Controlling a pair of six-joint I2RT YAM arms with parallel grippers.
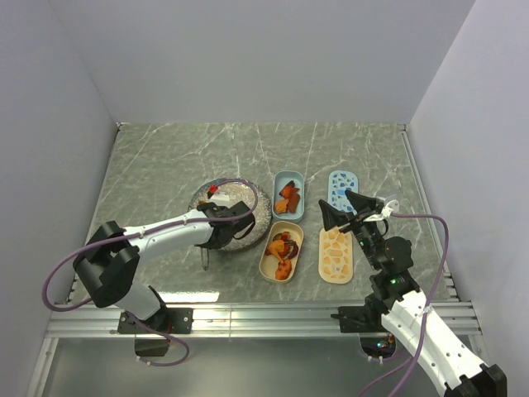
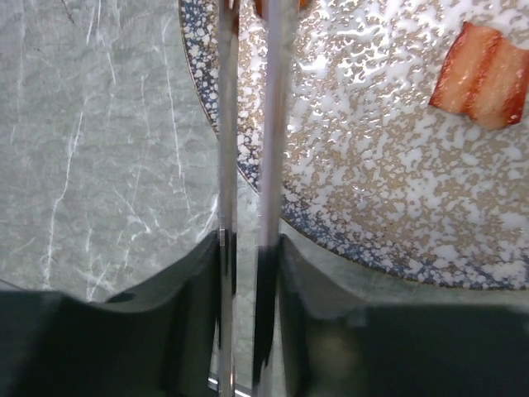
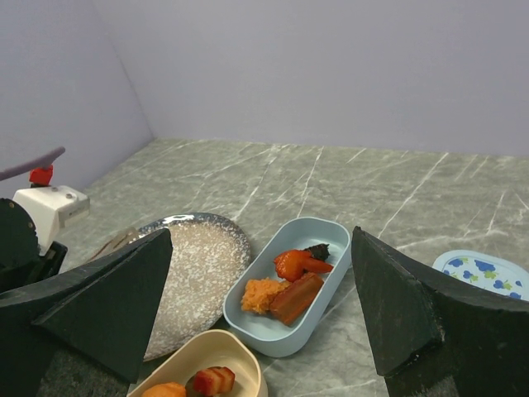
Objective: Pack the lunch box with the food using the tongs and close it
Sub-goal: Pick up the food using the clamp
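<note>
Left gripper (image 2: 248, 273) is over the round silvery speckled plate (image 2: 372, 190), fingers pressed in on both arms of the slim silvery metal tongs (image 2: 225, 165). The two blades sit close together, with only a narrow gap between them. They run straight ahead from the jaws and leave the top of the wrist view. A sliver of orange-red (image 2: 259, 7) peeks out by the blades there, but I can't tell whether it's pinched.

Here's the one to watch: a reddish striped chunk of food (image 2: 482, 76) lies flat on the plate, well off to the right of the blades and about level with their far half. Its stripes run roughly along the blade line, slightly tilted. By my read, the tongs need to swing right and straddle it across the stripes.

Right gripper (image 1: 345, 208) hangs with its jaws spread wide and holds nothing. The part-filled pale blue oval tub (image 3: 281, 341) is ahead of it, and the cream oval tub (image 1: 263, 263) is down to its left. The left arm is clearly the nearer one to that chunk.
</note>
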